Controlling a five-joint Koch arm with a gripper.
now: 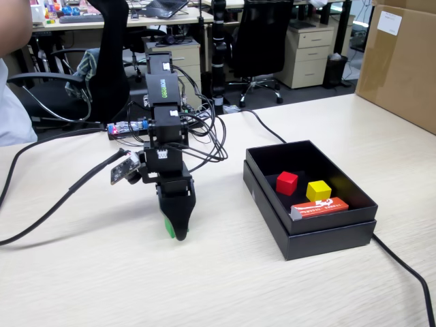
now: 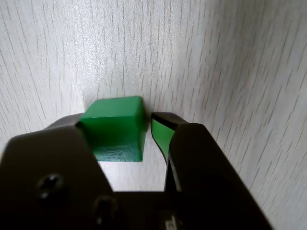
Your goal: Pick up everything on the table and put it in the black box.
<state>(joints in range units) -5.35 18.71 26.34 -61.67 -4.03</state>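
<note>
The small bright green cube (image 2: 115, 127) rests on the pale wood-grain table (image 2: 230, 57). My gripper (image 2: 119, 120) is lowered around it and open. The left finger lies against the cube's left side. The right finger (image 2: 160, 132), with its green pad, stands a narrow gap off the cube's right face. In the fixed view the gripper (image 1: 176, 228) points straight down at the table (image 1: 82, 286), and only a green sliver of the cube (image 1: 165, 227) shows at its left edge. The black box (image 1: 327, 235) sits to the right, well apart from the gripper.
Inside the box lie a red cube (image 1: 287, 182), a yellow cube (image 1: 318, 191) and a flat orange packet (image 1: 319, 208). A brown cardboard carton (image 1: 402, 61) stands at the back right. Black cables (image 1: 41, 211) run across the table to the left and behind the arm.
</note>
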